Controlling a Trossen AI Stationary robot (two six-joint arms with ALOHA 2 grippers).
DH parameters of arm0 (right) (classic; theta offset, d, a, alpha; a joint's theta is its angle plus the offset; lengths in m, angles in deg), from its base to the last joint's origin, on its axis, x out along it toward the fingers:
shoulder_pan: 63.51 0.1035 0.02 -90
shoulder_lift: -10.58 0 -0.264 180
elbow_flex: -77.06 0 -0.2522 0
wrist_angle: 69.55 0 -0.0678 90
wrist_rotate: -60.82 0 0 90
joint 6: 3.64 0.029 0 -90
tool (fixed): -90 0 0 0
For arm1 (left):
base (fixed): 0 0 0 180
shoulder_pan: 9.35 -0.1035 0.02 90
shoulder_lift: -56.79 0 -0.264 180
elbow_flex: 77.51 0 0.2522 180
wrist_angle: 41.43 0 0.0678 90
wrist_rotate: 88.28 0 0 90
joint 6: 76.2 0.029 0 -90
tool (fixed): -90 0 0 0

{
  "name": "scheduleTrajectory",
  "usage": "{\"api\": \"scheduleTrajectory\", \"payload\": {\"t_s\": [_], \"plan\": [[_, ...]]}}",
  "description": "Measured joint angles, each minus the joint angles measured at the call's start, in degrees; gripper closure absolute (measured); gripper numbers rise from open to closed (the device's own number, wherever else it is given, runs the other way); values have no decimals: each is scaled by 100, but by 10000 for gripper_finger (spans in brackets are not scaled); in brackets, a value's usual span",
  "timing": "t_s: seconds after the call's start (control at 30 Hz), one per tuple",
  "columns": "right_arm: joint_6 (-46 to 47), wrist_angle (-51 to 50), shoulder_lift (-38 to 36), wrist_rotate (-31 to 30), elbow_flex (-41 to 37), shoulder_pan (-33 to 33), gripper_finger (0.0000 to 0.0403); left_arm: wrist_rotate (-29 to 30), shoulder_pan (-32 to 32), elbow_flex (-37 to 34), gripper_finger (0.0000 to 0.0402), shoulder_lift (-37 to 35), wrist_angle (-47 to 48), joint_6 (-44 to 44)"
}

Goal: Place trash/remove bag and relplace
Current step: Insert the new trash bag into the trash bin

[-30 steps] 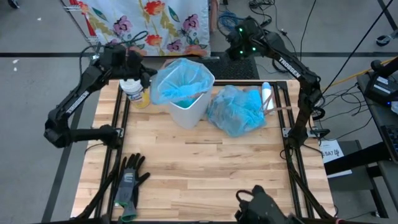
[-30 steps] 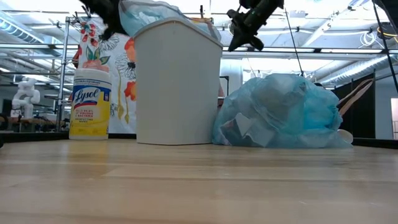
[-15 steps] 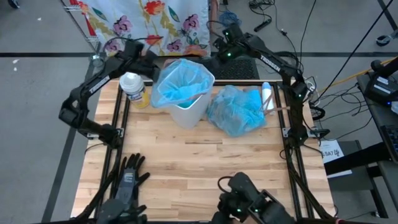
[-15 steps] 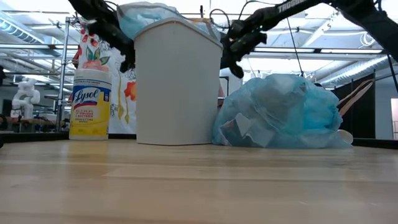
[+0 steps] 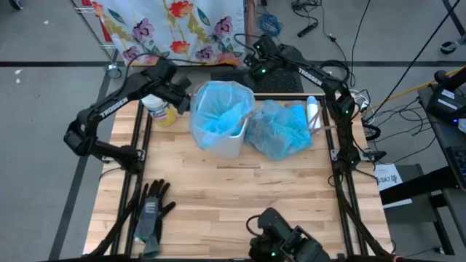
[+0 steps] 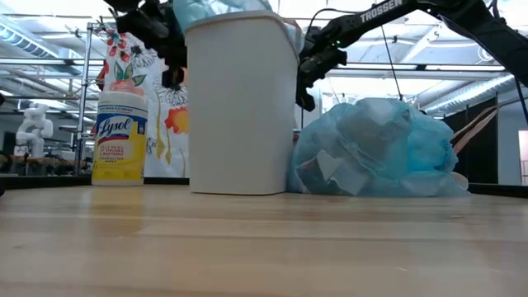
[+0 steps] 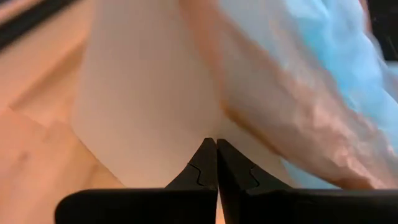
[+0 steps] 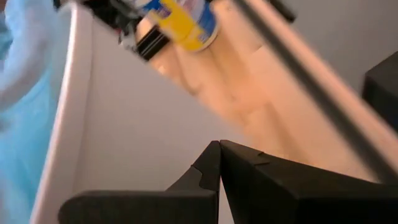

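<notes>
A: High view — where are your grippers?

B: My left gripper (image 5: 188, 89) presses, fingers together and empty, against the white bin (image 5: 226, 138) at its nine o'clock; my right gripper (image 5: 250, 64), likewise closed and empty, at one o'clock.

A: The trash?

B: Inside the tied blue bag (image 5: 280, 129), touching the bin at three o'clock on the surface (image 5: 247, 189).

— Where is the trash?
— Mostly inside the tied-off blue bag (image 5: 278, 129), a crumpled translucent bundle lying on the counter (image 5: 240, 196), right of centre in the upper part of the high view. Pale scraps show through its skin in the low view.
— And the bin?
— The white bin (image 5: 227, 142) stands just left of that bag, touching it, and looks tilted from above. A fresh blue liner (image 5: 220, 109) is draped over its rim.
</notes>
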Motion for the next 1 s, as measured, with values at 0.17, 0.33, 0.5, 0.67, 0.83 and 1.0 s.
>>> {"api": "scheduleTrajectory", "payload": {"t_s": [0.17,0.33,0.5,0.67,0.83,1.0], "plan": [[-158,-512,-9,173,0,297,403,2,386,0,401,-321,548,140],[-200,-898,-11,157,0,695,403,95,740,0,401,-637,925,159],[-34,-1038,-11,73,2,1135,403,327,1069,0,401,-900,1343,152],[130,-1264,-145,-1015,0,1355,403,893,1278,2,401,-1153,1753,137],[343,-1332,-608,-1586,0,1186,403,1785,1211,2,401,-1437,1912,133],[669,-1459,-1242,-1855,2,1046,403,2474,997,2,401,-1661,1805,139]]}}
